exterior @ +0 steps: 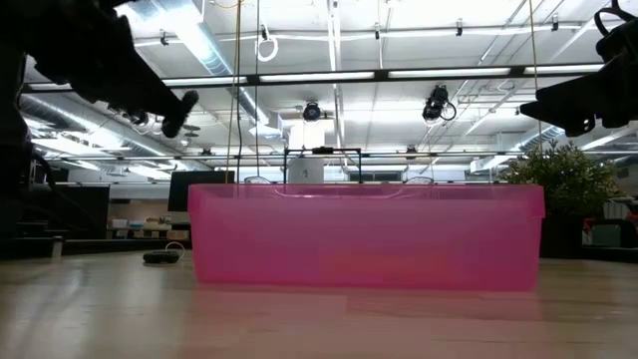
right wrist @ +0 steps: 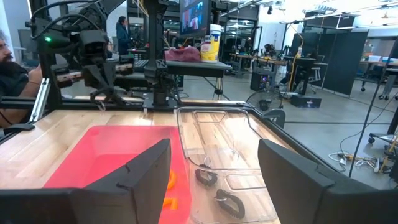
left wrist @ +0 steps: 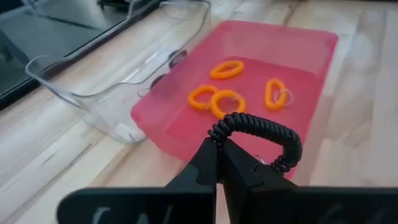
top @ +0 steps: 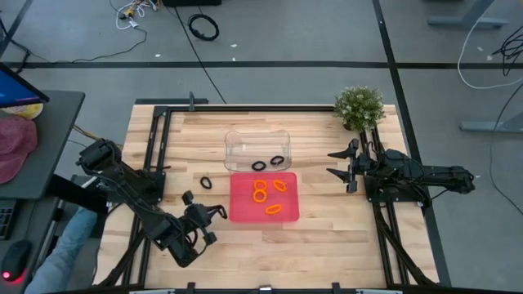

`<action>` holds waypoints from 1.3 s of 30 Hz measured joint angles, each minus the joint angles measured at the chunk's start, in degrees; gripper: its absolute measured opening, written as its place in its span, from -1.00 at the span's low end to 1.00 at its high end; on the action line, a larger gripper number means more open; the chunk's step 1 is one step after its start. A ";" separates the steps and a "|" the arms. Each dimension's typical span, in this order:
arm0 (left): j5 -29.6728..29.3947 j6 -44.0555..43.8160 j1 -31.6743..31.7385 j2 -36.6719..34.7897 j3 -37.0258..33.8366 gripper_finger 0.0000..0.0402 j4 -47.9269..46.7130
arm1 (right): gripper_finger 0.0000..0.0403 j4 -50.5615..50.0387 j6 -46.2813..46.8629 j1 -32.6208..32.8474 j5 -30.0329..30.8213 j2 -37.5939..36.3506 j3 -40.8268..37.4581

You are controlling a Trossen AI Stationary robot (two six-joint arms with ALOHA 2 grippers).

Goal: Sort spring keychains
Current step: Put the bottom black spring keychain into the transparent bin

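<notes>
Four orange spring keychains [top: 261, 193] lie in the red tray [top: 241, 214]; they also show in the left wrist view [left wrist: 227, 102]. Two black keychains [top: 268, 162] lie in the clear tray [top: 237, 143] behind it. One black keychain [top: 206, 182] lies on the table left of the red tray. My left gripper [top: 214, 217] is near the red tray's near left corner, above the table, shut on another black keychain [left wrist: 264, 130]. My right gripper [top: 347, 167] is open and empty to the right of the clear tray. My left gripper pinches the black keychain at one end of its loop [left wrist: 217, 132] between its two fingertips [left wrist: 208, 158]. The rest of the loop sticks out beyond the fingertips toward the red tray. The keychain is lifted clear of the table.
A potted plant [top: 359, 107] stands at the table's far right corner. Black frame rails [top: 159, 143] run along the table's left and right sides. A person [right wrist: 9, 68] is beyond the table's left edge.
</notes>
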 joint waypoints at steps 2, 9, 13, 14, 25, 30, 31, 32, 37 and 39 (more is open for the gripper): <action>-0.26 1.57 -0.71 -0.01 0.00 -0.97 -0.23 | 0.23 0.00 0.00 0.02 0.02 -0.02 0.00; 0.89 5.87 -2.90 -0.03 0.00 -0.97 -2.44 | 0.23 0.00 0.02 0.02 0.00 0.00 0.00; 3.28 4.87 -2.20 0.04 0.00 -0.97 -5.15 | 0.23 0.00 0.00 0.02 0.01 0.00 0.00; 3.02 4.89 -1.85 0.13 0.00 -0.97 -5.21 | 0.23 0.00 0.00 0.02 0.02 -0.02 0.00; 3.46 12.65 -0.13 0.13 0.02 -0.97 2.08 | 0.23 0.00 0.00 0.02 0.00 -0.02 0.00; 3.85 21.14 0.94 0.15 0.02 -0.91 8.89 | 0.23 0.00 0.01 0.01 0.01 -0.02 0.00; 4.11 23.70 1.30 0.15 0.02 -0.90 10.29 | 0.23 0.00 0.00 0.01 0.01 -0.01 0.00; 4.67 26.25 1.66 0.15 0.02 -0.89 11.53 | 0.23 0.00 0.00 0.01 0.00 0.00 0.00; 5.02 30.83 3.65 0.15 0.02 -0.95 16.50 | 0.23 0.00 0.01 0.02 0.01 -0.01 0.00; 3.99 31.06 4.72 0.15 0.02 -0.97 17.48 | 0.23 0.00 0.00 0.00 0.00 -0.01 0.00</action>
